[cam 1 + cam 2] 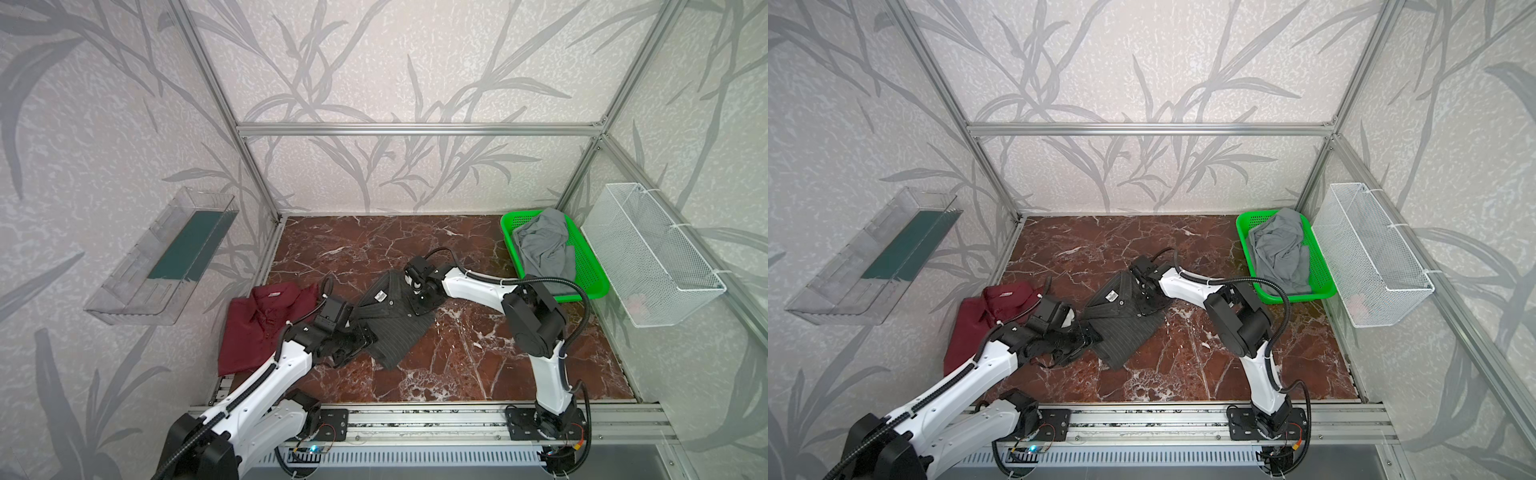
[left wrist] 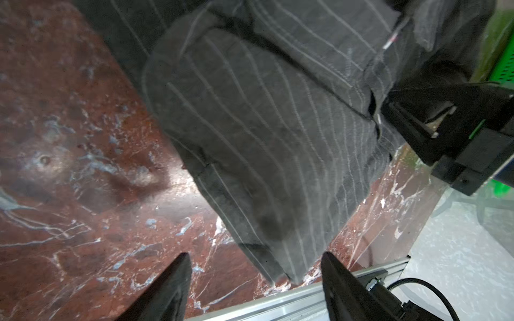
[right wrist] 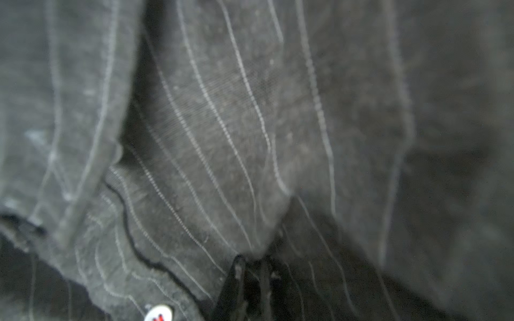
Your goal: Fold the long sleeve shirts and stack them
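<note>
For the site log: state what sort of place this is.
Likely a robot lab cell for laundry folding: aluminium frame, leaf-print wall panels, arms bolted to a rail, a charcoal pinstriped shirt on a marble-look tabletop.

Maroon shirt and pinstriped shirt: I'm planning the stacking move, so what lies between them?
In both top views the left gripper and its wrist sit between the maroon shirt and pinstriped shirt, over marble tabletop.

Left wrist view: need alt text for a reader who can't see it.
A folded charcoal-grey pinstriped shirt lies on a red-brown marble tabletop, one corner pointing between the two black fingertips of the open left pincer. The black right pincer meets the shirt's far edge, a green plastic basket behind it.
</note>
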Tool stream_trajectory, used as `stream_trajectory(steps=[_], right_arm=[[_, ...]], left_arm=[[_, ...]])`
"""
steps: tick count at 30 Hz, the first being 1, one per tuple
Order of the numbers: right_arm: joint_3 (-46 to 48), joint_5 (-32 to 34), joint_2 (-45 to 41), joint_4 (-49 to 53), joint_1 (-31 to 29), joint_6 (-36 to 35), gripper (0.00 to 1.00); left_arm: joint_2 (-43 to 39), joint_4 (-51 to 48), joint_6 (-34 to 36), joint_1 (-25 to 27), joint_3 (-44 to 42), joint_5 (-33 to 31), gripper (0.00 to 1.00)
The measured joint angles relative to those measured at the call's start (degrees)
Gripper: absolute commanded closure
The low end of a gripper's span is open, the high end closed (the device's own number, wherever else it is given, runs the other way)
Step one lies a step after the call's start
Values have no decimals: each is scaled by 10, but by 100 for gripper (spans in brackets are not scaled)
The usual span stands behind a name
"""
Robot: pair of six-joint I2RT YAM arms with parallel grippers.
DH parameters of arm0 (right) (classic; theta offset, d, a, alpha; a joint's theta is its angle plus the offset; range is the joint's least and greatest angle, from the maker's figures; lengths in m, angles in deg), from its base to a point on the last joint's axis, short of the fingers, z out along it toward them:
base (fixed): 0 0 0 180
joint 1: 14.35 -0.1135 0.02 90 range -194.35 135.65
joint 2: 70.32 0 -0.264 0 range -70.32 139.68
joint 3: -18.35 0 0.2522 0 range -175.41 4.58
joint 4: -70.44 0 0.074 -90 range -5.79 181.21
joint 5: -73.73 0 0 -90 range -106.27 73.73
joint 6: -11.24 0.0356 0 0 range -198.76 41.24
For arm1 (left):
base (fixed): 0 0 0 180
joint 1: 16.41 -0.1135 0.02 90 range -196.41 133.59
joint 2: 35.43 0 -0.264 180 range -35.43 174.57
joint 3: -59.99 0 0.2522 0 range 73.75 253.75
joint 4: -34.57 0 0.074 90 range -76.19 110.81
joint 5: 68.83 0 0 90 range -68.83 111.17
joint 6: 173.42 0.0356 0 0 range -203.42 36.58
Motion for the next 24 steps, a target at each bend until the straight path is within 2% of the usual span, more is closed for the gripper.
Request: stream_trajectory(steps=[5,10,13,15,18,24], right_arm=[[100,-15,-57,-57,-5,58,77],[258,-44,-173,-118,-58,149,56],[297,-67,-213,-132,-98,192,43],[301,-72,-232,-122,-114,199,36],[299,-43,-279,-91,-112,193,29],[287,21,-366,-30,-50,134,27]], left_arm=[[2,7,2,-1,-1,-20,24],[23,-6,38,-39,25,-26,18],[37,-17,68,-69,46,-25,13],[42,-28,87,-75,57,-23,11],[42,-36,99,-70,59,-11,11],[41,-39,92,-13,41,-11,10]])
